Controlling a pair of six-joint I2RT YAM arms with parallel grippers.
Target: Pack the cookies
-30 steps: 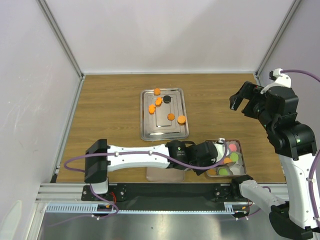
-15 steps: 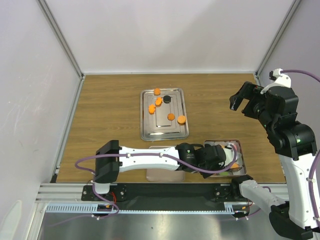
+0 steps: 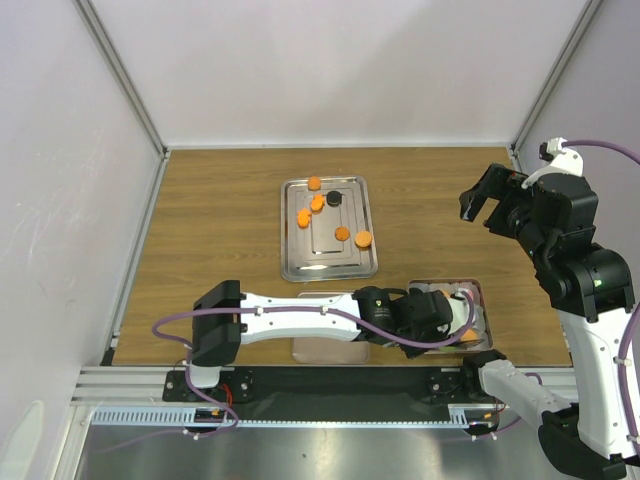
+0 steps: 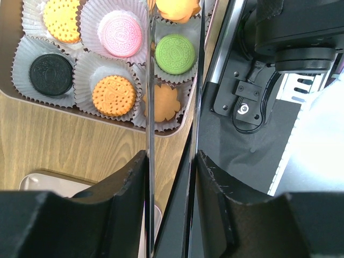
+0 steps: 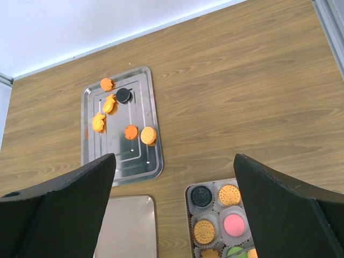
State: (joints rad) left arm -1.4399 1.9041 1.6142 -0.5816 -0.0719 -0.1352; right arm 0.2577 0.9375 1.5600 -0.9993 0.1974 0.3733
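Note:
Several orange cookies (image 3: 342,234) and one black cookie (image 3: 334,198) lie on the steel tray (image 3: 328,262); they also show in the right wrist view (image 5: 148,134). The small square box (image 5: 188,215) holds black (image 4: 51,74), pink (image 4: 122,35), green (image 4: 175,54) and orange (image 4: 113,95) cookies in paper cups. My left gripper (image 4: 171,158) is partly open and opening over the box, and covers most of the box in the top view (image 3: 450,316). My right gripper (image 5: 172,161) is open and empty, high over the table's right side (image 3: 490,200).
A flat beige lid (image 5: 126,226) lies on the wood just left of the box, under my left forearm (image 3: 300,312). The black rail of the arm bases (image 4: 252,107) runs right beside the box's near side. White walls enclose the table.
My left gripper has moved right from the box's left edge to over the box, hiding most of its cookies. The right arm and tray cookies have not moved.

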